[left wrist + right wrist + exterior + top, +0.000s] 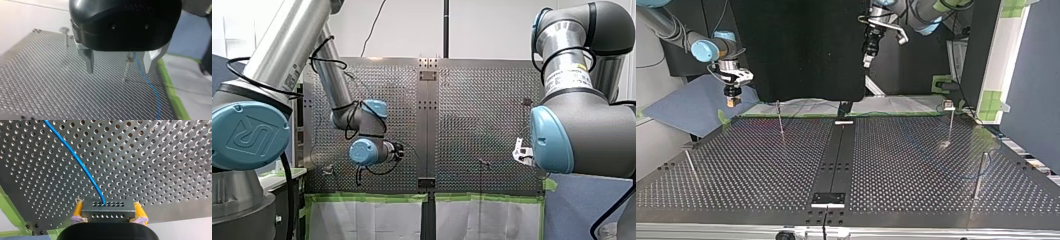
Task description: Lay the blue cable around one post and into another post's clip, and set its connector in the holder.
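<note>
My right gripper point(108, 208) is shut, its yellow pads point(78, 209) clamping a grey connector block point(107, 213). The blue cable point(80, 163) leaves the connector and runs away over the perforated table point(162, 157). In the top view this gripper point(732, 101) hangs above the table's far left corner. My left gripper point(119, 65) is open with nothing between its metal fingers point(88, 61). A thin post point(127, 68) stands ahead of them, with the blue cable point(147, 83) lying just beside it. In the top view my left gripper point(868, 59) hovers high over the far middle.
Several thin posts stand on the table: one far left point(780, 119), one with a clip head far right point(949, 107), one near right point(978, 176), one near left point(690, 165). A black centre strip point(836, 155) ends in a small bracket point(828, 199). Green tape point(170, 87) edges the table.
</note>
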Tool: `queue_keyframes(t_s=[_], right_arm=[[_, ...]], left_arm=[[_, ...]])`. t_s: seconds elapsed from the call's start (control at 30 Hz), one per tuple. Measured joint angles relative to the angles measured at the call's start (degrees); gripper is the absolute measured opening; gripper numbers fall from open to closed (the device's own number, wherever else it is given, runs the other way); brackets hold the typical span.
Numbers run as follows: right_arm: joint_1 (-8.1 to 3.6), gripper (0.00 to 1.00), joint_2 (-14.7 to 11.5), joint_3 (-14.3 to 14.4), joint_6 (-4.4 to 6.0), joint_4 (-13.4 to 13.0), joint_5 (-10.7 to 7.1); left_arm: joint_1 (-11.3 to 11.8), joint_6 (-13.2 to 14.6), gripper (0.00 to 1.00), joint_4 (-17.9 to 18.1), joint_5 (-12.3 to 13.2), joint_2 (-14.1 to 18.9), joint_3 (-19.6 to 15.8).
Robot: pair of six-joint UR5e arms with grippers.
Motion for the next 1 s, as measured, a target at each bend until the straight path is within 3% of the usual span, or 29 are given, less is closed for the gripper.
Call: queue_keyframes(t_s=[0.17, 0.43, 0.77, 1.0], right_arm=[[0.01, 0.00, 0.0, 0.0, 0.00, 0.0, 0.00], [0.03, 0.00, 0.0, 0.0, -0.09, 0.2, 0.00], [-0.15, 0.00, 0.0, -0.6, -0.47, 1.1, 0.02], [-0.36, 0.00, -0.1, -1.5, -0.98, 1.8, 1.64]], left_arm=[[0.0, -1.0, 1.00, -0.3, 1.0, 0.0, 2.0], [0.1, -1.1, 1.00, -1.7, -0.8, 0.0, 2.4], [0.2, -1.0, 1.00, -2.8, -1.2, 0.0, 2.4], [0.4, -0.9, 1.00, -3.4, -1.3, 0.0, 2.5]])
